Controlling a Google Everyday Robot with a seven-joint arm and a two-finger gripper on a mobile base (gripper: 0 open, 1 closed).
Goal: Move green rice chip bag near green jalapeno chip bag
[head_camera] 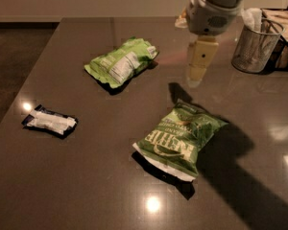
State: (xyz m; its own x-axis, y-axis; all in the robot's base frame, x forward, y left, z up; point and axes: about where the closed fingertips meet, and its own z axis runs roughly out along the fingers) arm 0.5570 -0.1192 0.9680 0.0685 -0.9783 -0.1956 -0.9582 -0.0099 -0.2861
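The green rice chip bag (121, 62), light lime-green with a white label panel, lies on the dark table toward the back left. The green jalapeno chip bag (179, 139), darker green with big white lettering and a white bottom edge, lies nearer the front at centre right. My gripper (195, 78) hangs above the table between the two bags, to the right of the rice chip bag and above the jalapeno bag's top end. It holds nothing.
A small dark blue and white packet (50, 122) lies at the left of the table (77, 186). A wire mesh cup (256, 43) and a dark rack stand at the back right. The table's left edge drops to the floor.
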